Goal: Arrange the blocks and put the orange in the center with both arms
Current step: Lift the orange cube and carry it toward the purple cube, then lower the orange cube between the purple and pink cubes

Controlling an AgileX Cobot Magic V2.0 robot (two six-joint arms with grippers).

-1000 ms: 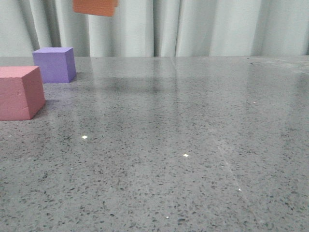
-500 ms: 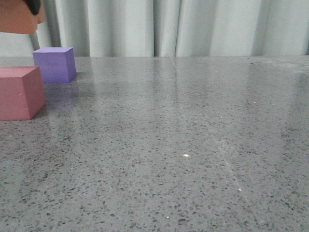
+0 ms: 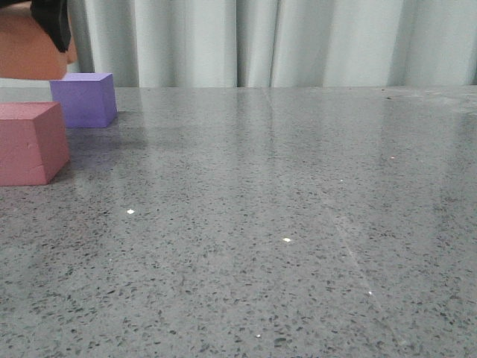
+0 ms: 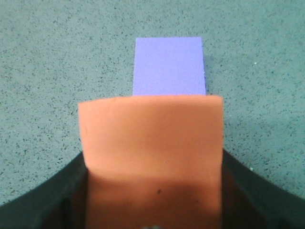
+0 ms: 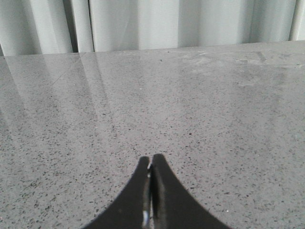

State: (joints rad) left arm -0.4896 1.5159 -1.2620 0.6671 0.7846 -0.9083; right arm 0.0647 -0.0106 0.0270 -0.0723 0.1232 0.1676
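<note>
No writing, label, brand, number or sign can be read in any view. The faces of the orange block [image 4: 150, 157], the purple block [image 3: 84, 99] and the pink block [image 3: 31, 143] are plain foam (nothing printed or stuck on), and the speckled table [image 3: 298, 224] and the curtain [image 3: 298, 41] carry no markings either.

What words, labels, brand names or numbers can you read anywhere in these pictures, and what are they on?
None can be read in any view.
orange block: plain faces, no print.
purple block: plain.
pink-red block: plain.
table: speckled stone only.
curtain: plain folds.
left gripper and right gripper: no markings visible.
</note>
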